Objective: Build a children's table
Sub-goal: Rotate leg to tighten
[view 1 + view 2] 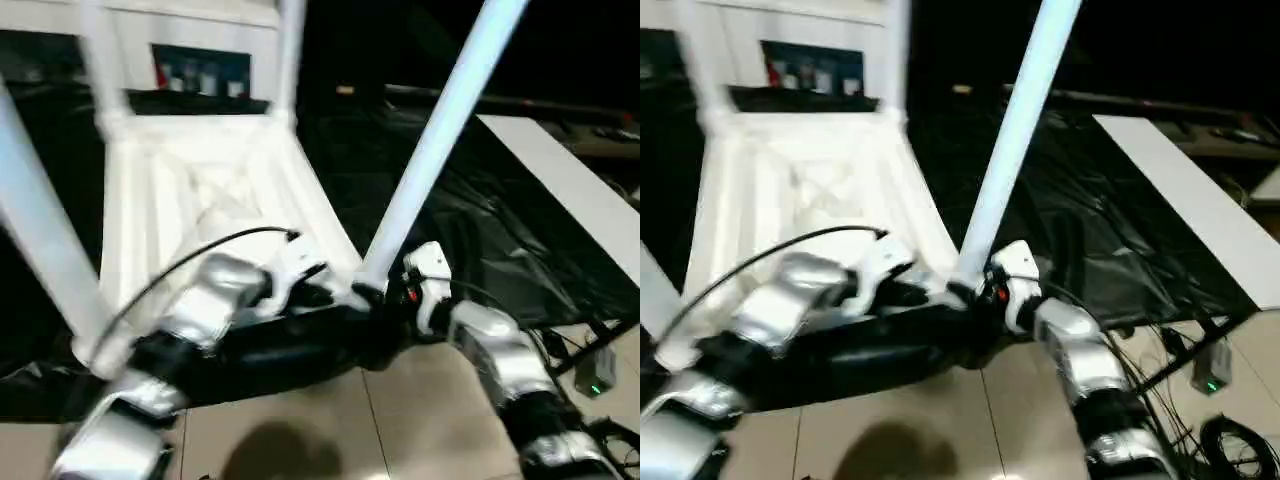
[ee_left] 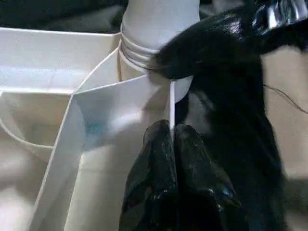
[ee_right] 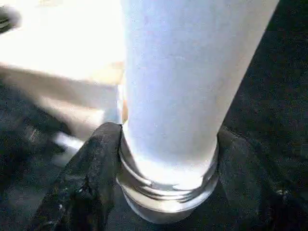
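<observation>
Over on the black-sheeted work table (image 1: 470, 210), lying upside down with ribbed underside up: the children's table (image 1: 200, 200), legs sticking up out of the corner sockets. Near corner closest to the robot, sporting a pale-blue leg (image 1: 440, 140) leaning up and to the right. Right gripper (image 3: 163, 192) wrapping around the base of that leg, one black finger on each side of the tube just above its threaded collar, touching it both sides. Left gripper (image 2: 171, 144) sitting right beside, fingers pressed together and pinching a thin white rib of the tabletop's edge at that same socket. Silver forearms reaching in from the bottom of the head views, a black cable (image 1: 190, 255) arcing over the left one. Tiled floor (image 1: 330, 430) showing below the work table's edge, a white board (image 1: 570, 180) lying off to the right, white cabinet (image 1: 200, 30) standing at the back.
</observation>
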